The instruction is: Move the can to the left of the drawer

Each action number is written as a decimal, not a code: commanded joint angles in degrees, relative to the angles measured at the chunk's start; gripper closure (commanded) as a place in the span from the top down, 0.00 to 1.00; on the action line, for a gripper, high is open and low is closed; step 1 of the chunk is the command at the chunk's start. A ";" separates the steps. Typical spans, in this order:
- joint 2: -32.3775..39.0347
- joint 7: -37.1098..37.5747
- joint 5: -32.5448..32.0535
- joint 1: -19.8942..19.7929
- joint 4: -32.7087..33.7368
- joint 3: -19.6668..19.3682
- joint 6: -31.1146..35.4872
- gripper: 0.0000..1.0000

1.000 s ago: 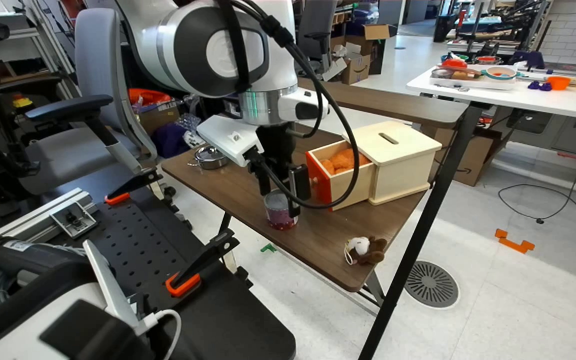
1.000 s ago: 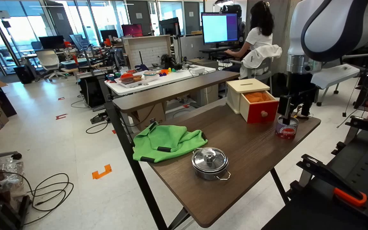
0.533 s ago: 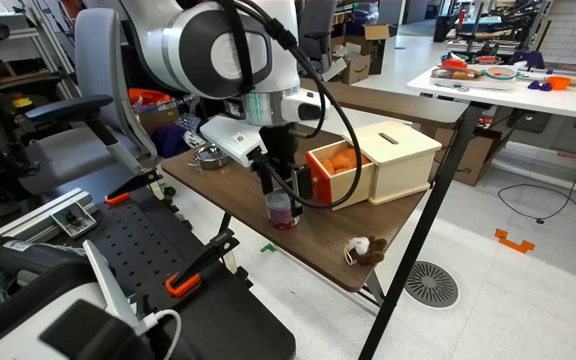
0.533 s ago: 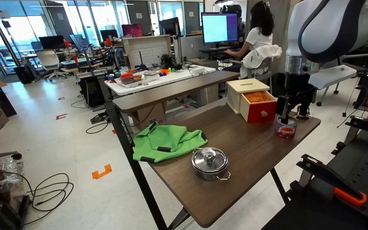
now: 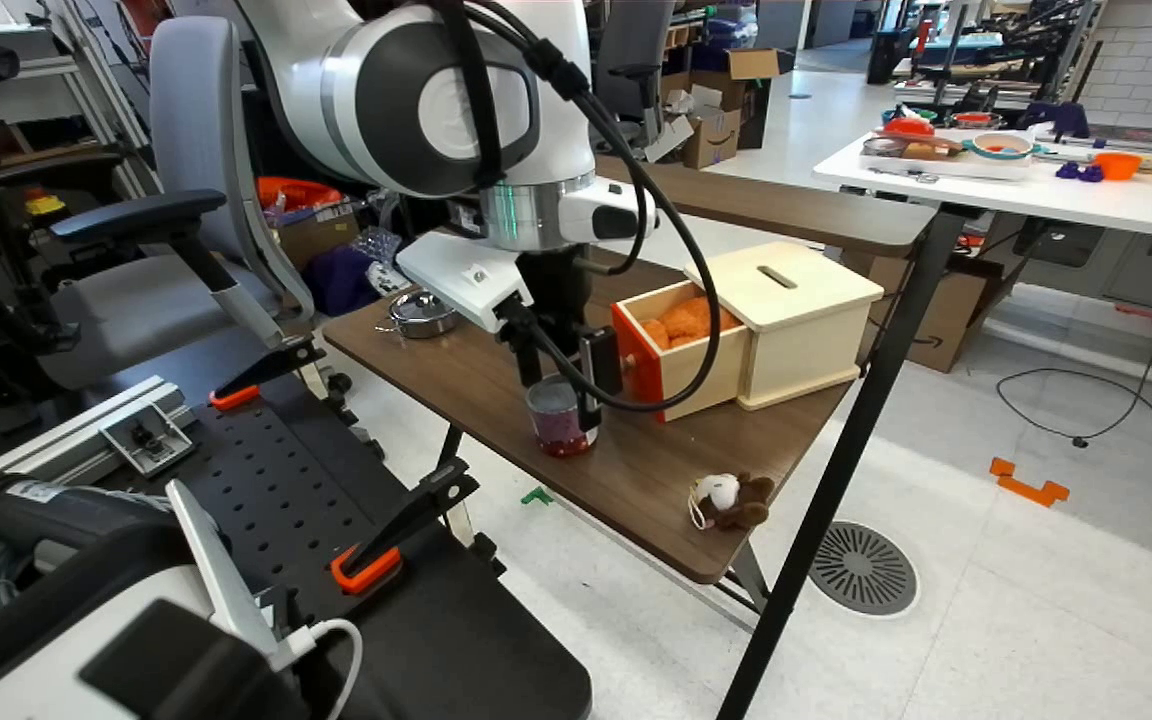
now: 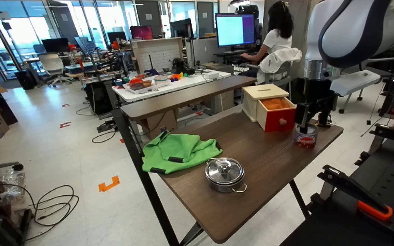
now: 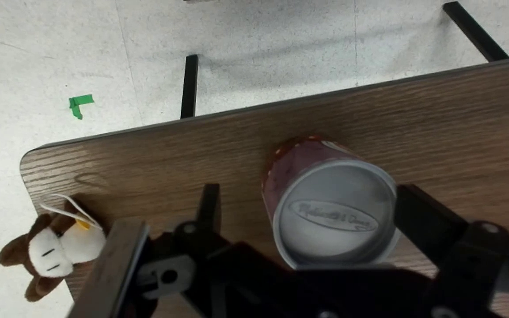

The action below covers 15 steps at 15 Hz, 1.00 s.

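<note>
The step in hand looks to be the grasp: the gripper [image 7: 309, 210] stands over the can [image 7: 334, 216], which is upright on the table [image 7: 148, 163], right of centre in the wrist view, with the jaws wide around it. A strip of table shows between the can and the finger on the frame's left, so nothing is pinched; the finger [image 7: 429, 221] on the frame's right lies at or just beside the rim, and I cannot tell whether it touches. In an exterior view the can sits toward the right of the frame, below and to the right of the pulled-out drawer [image 6: 274, 118], so by that frame's left the job seems not yet done. The next move calls for centring on the can, bringing the fingers together on its sides, then lifting enough to pass the drawer's knob [image 6: 282, 121]. I would take the goal as the stretch of table between drawer and pot [image 6: 224, 174] in that frame, though whose left is meant is not settled; closing off-centre could nudge the can first.
</note>
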 commanded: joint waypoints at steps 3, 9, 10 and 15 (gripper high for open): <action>-0.20 -3.62 2.55 -1.57 -0.91 1.70 2.25 1.00; -2.52 -7.83 5.63 -5.39 -3.11 5.05 3.07 1.00; -2.69 -8.54 6.01 -6.07 -3.25 5.60 3.10 1.00; -2.63 -10.60 7.24 -8.03 -2.95 7.10 2.49 1.00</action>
